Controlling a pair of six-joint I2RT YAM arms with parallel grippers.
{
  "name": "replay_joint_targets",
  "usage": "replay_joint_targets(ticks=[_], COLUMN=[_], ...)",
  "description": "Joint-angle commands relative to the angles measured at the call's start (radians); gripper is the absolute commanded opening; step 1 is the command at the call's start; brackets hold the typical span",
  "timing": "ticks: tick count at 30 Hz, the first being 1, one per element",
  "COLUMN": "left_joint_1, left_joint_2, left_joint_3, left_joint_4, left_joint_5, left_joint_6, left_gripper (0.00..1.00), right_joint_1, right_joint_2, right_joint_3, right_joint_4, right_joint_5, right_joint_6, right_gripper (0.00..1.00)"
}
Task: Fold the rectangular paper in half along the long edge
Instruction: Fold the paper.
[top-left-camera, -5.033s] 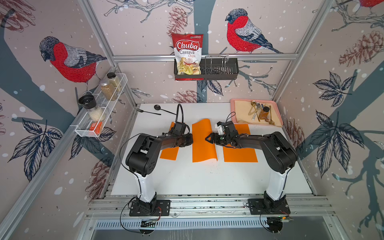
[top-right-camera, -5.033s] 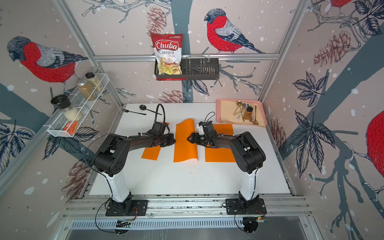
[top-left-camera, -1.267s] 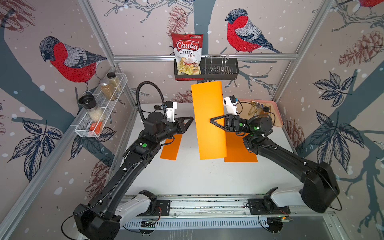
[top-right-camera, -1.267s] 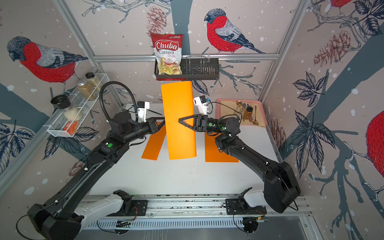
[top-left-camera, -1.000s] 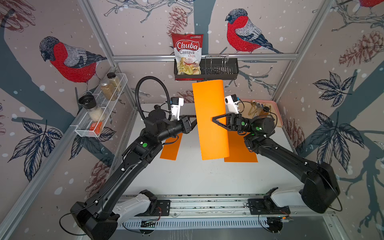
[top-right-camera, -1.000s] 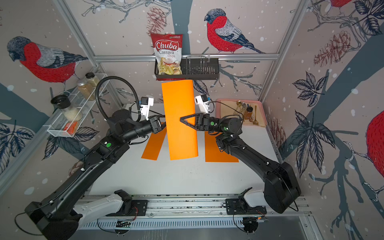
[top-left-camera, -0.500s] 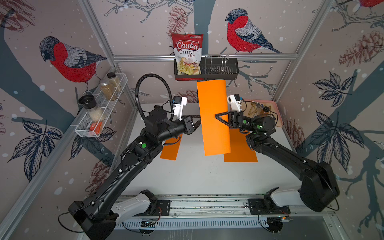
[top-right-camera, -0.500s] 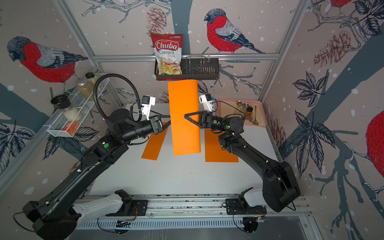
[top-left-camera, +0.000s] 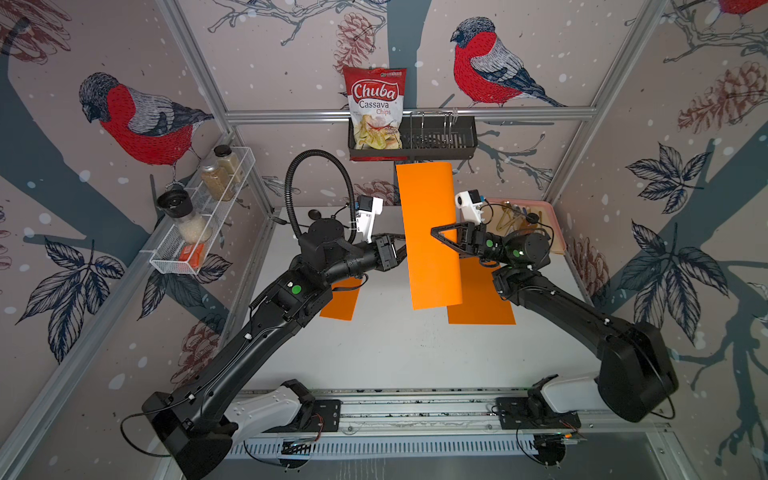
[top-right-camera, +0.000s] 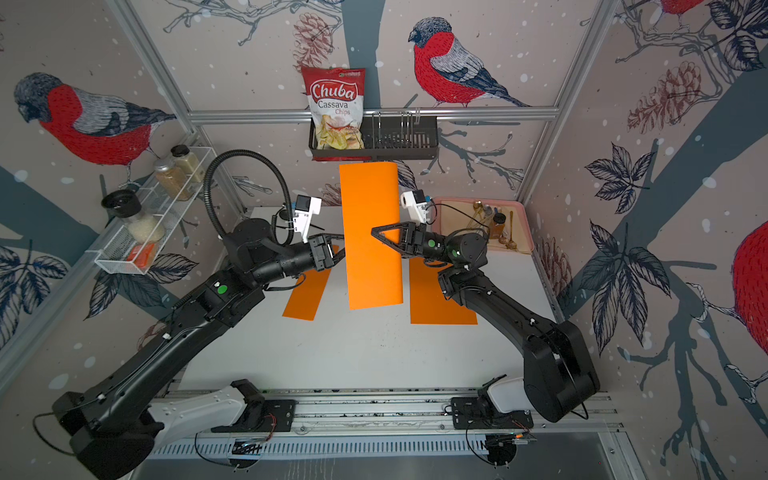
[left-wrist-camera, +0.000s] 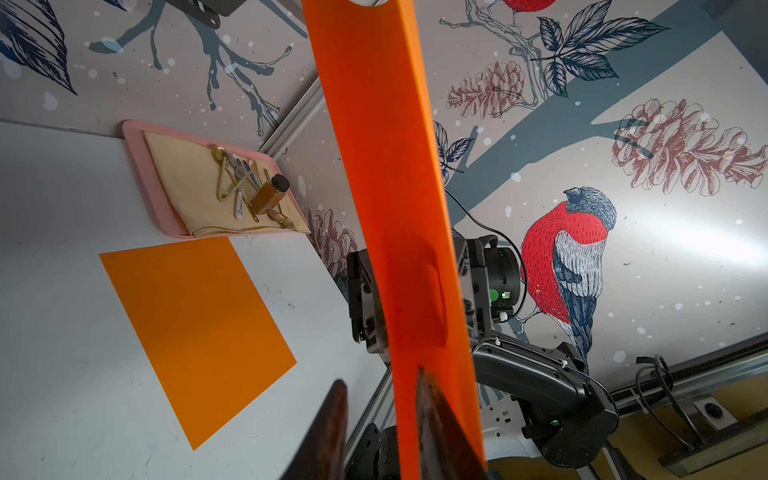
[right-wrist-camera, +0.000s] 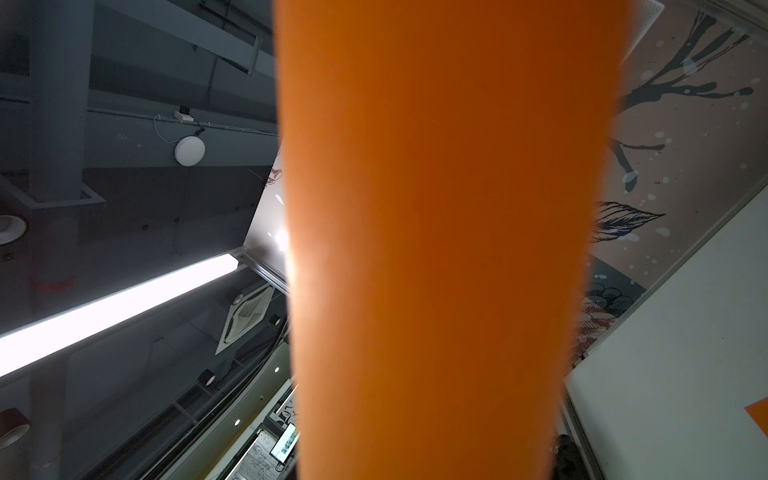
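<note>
The orange rectangular paper (top-left-camera: 430, 232) (top-right-camera: 372, 232) stands upright in the air above the white table, long edges vertical and bowed slightly. My right gripper (top-left-camera: 436, 233) (top-right-camera: 376, 232) is part open at the paper's right long edge, one finger across its front. My left gripper (top-left-camera: 400, 251) (top-right-camera: 341, 249) is at the paper's left edge. In the left wrist view its jaws (left-wrist-camera: 380, 395) stand open; the paper (left-wrist-camera: 386, 166) lies against one finger with a gap to the other. The paper (right-wrist-camera: 436, 249) fills the right wrist view and hides that gripper's jaws.
Two more orange sheets lie flat on the table, one under the left arm (top-left-camera: 340, 301) and one under the right arm (top-left-camera: 482, 299). A pink tray (top-left-camera: 559, 237) with cutlery and a bottle sits back right. A wire basket (top-left-camera: 436, 139) with a chips bag (top-left-camera: 374, 112) hangs behind.
The paper, lifted off the table earlier, has drifted a little to the right over the last second. The left gripper's jaws have opened off its edge.
</note>
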Motion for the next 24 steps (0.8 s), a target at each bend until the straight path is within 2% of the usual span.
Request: replay_joint_targets(ticks=[1, 12, 16, 19, 22, 24], left_joint_1=[-0.002, -0.022, -0.022, -0.023, -0.024, -0.023], left_joint_2=[0.01, 0.03, 0.038, 0.041, 0.043, 0.039], left_joint_3=[-0.002, -0.005, -0.006, -0.006, -0.006, -0.013], left_joint_4=[0.019, 0.038, 0.055, 0.06, 0.059, 0.062], left_joint_5=[-0.004, 0.005, 0.015, 0.021, 0.021, 0.02], left_joint_6=[0.001, -0.005, -0.016, -0.016, -0.014, -0.015], left_gripper=[0.35, 0.36, 0.32, 0.2, 0.04, 0.0], right_joint_1=[0.0, -0.001, 0.002, 0.002, 0.003, 0.001], right_joint_2=[-0.007, 0.01, 0.022, 0.025, 0.028, 0.031], right_joint_3=[0.001, 0.0, -0.002, -0.005, -0.005, -0.006], right_joint_4=[0.026, -0.007, -0.004, 0.003, 0.017, 0.043], right_joint_5=[-0.003, -0.003, 0.003, 0.006, 0.009, 0.01], right_joint_6=[-0.004, -0.038, -0.042, -0.042, -0.035, -0.017], right_gripper=[0.33, 0.33, 0.33, 0.33, 0.33, 0.33])
